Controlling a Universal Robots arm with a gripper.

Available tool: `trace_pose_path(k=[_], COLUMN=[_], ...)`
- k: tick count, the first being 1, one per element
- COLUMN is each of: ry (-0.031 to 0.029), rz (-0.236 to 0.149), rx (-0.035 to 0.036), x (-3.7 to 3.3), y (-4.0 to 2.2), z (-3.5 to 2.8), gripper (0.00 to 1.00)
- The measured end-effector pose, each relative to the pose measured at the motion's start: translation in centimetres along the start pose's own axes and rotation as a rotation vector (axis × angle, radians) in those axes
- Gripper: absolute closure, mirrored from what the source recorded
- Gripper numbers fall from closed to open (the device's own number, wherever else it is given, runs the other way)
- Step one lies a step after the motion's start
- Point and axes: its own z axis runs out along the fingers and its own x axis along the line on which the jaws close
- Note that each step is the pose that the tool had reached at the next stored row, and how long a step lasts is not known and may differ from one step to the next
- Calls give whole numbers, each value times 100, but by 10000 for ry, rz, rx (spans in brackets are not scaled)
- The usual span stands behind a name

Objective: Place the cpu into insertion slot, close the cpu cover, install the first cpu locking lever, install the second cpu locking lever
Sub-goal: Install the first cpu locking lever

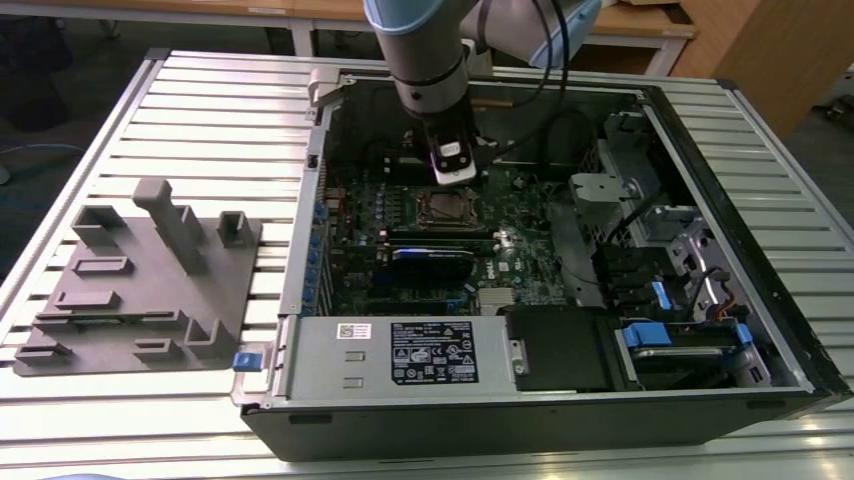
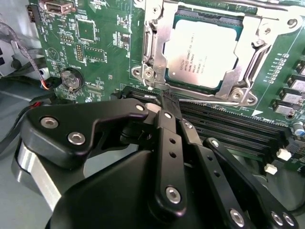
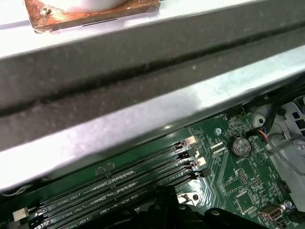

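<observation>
**End effector pinched at the socket edge, chip seated under its cover**

From my station I see the end effector (image 2: pixel 164 98) down inside the open computer case (image 1: pixel 747 400), its fingers (image 2: pixel 167 138) drawn together with no gap between the tips. The tips sit right at the near edge of the socket frame, by a thin lever wire (image 2: pixel 209 102) that runs along that edge; I cannot tell whether they grip it or only touch it.

Just beyond the tips, in the second wrist view, the cpu (image 2: pixel 200 55) lies flat in the insertion slot (image 2: pixel 224 86), and the cpu cover (image 2: pixel 155 45) is down around it, its window framing the chip's metal face.

In the exterior view the arm (image 1: pixel 420 60) comes straight down onto the green motherboard (image 1: pixel 527 275), with the socket just in front of it. A row of long black memory slots (image 3: pixel 119 179) lies beside the socket.

A grey fixture block (image 1: pixel 140 280) rests on the slatted counter (image 1: pixel 214 100), towards the exterior view's left of the case.
</observation>
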Motion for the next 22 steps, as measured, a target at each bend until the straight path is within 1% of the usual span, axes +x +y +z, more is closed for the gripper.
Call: trace_pose_path(k=[3,6,8,9,11,13,18,20,21,22], ry=[1,10,23,29,53,70,74,66,61,40], rz=[7,19,47,72,130,169,185,185,186,184], rx=[-10,-33,-87,-127,-235,-306,-351,-357,-374,-400], x=[-6,-7,-6,-5,-3,0,17,27,30,32], y=[11,13,12,12,11,10,3,-3,-5,-9], z=[-32,-39,-39,-39,-40,-41,-46,-49,-49,-46], gripper=[89,89,89,89,89,89,89,89,89,89])
